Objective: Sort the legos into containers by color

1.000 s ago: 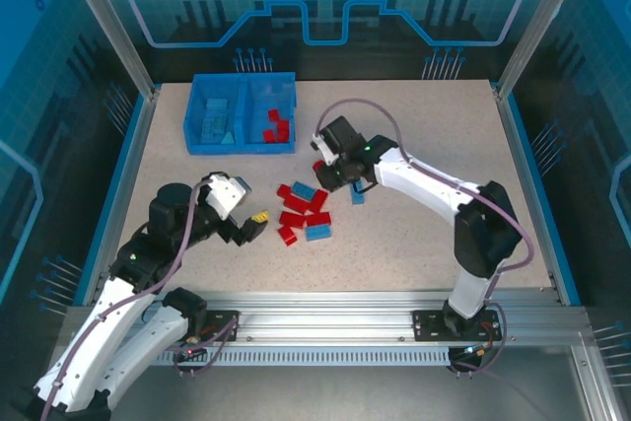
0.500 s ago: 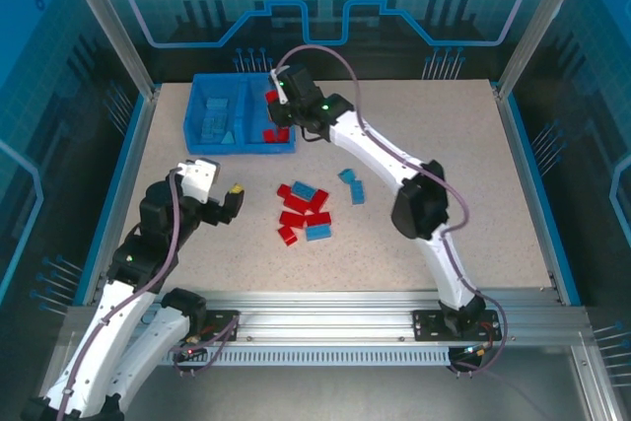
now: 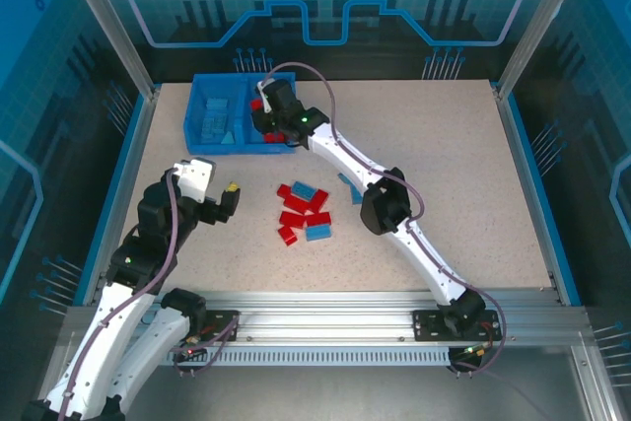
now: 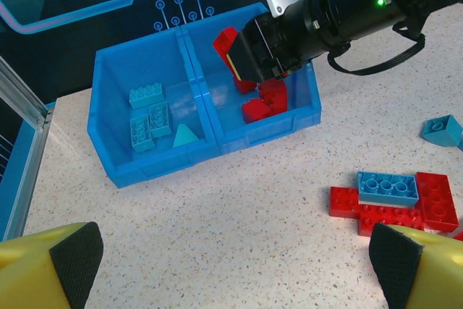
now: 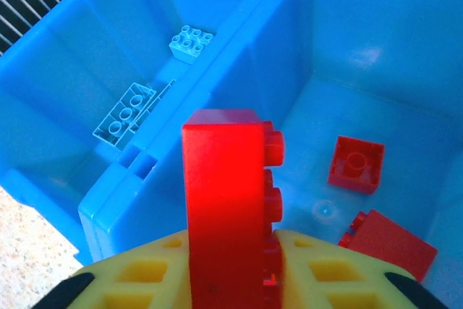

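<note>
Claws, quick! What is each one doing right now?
Left claw: open, holding nothing.
Right claw: closed on a red lego.

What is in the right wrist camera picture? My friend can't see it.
A red brick is pinched upright between two yellow fingers above a blue bin. On one side of the bin's divider lie light blue bricks; on the other lie two loose red bricks.

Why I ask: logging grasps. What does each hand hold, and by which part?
The right hand grips a red lego by one end. The left hand is open and empty.
</note>
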Controlling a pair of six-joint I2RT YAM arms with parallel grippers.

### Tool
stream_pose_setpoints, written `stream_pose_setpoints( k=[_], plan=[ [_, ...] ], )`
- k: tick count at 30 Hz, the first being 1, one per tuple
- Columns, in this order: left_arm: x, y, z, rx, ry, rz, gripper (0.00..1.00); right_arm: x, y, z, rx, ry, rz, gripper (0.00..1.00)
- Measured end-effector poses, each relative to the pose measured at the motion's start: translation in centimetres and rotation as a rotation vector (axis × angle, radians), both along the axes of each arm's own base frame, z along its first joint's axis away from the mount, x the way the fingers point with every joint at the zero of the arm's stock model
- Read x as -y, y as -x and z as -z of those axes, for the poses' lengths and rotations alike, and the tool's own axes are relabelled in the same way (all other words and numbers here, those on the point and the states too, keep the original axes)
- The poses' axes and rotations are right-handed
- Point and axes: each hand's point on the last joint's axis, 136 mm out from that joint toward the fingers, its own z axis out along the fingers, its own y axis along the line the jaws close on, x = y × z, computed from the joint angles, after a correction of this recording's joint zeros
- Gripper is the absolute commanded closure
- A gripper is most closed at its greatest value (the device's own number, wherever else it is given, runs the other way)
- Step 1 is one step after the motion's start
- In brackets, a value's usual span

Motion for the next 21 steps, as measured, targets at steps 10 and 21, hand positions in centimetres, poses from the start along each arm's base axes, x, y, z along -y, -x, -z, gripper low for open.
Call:
stream_pose_setpoints(
  k=[10, 21],
  plan=[
    [-0.8, -0.1, 0.0, -0.001, 0.036, -0.062, 0.01, -0.4, 0.8, -2.8, 0.001, -0.05, -0.03, 0.59],
    [-1.3, -1.4, 1.7, -0.079, 0.082, -0.125, 0.01, 9.2, 13.7, -18.4, 0.051, -0.047, -0.133, 0.44]
  ],
)
